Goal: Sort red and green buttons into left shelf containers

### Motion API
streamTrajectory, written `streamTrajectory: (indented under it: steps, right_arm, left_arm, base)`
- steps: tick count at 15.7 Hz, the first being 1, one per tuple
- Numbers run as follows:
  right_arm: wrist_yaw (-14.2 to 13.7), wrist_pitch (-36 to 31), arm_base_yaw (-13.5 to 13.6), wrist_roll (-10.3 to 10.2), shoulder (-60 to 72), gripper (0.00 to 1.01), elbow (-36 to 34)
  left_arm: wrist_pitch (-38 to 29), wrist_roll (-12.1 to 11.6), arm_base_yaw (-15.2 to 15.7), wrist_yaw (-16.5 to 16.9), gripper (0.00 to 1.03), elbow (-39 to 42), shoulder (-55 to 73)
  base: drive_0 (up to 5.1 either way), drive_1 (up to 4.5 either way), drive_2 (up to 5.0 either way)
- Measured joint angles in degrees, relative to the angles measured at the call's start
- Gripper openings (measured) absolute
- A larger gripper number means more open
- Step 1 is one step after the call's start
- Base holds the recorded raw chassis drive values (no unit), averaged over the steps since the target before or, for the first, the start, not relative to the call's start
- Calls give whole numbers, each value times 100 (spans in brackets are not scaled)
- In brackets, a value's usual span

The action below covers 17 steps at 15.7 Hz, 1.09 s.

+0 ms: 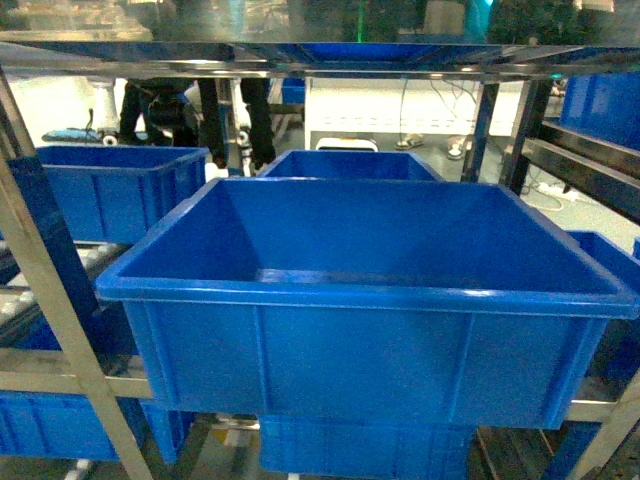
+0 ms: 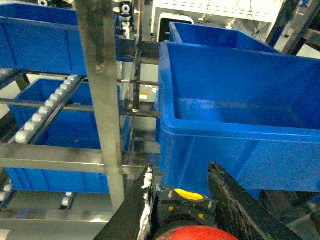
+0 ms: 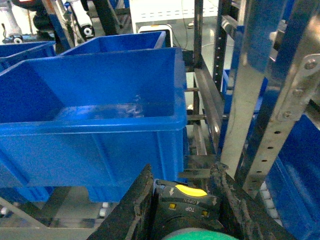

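With the left end effector (image 2: 182,200) clamped on the red button (image 2: 197,233) and the right end effector (image 3: 182,200) clamped on the green button (image 3: 200,235), both at bottom centre, lift each clear of the blue bin (image 1: 370,290) rim before releasing.

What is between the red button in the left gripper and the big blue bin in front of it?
In the left wrist view, nothing: bare air separates the red button from the blue bin.

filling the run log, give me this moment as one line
left pincer: red button | right pincer: green button | blue bin: ahead, nothing dropped
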<state>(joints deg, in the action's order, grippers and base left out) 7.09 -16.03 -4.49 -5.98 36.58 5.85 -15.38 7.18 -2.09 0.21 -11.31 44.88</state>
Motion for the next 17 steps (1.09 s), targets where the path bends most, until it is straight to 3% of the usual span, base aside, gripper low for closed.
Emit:
streamTrajectory:
  steps: [3,8,12,17]
  right_arm:
    - [35,-24,2,0,-2,29,0]
    - [2,13,0,0,7,29,-4]
    - [-15,-22,0,0,-26,29,-7]
    - [-7,0,0,-2,2,29,-7]
  left_arm:
    - [15,4,26,-61,28,0,-2]
    - [9,2,4,-22,28,0,9]
    - [13,2,-9,-7,28,0,7]
    - [15,4,4,-22,28,0,-4]
  base:
    - [0,0,0]
    - [288,44,-367]
    - [0,0,0]
    - [-3,400,-405]
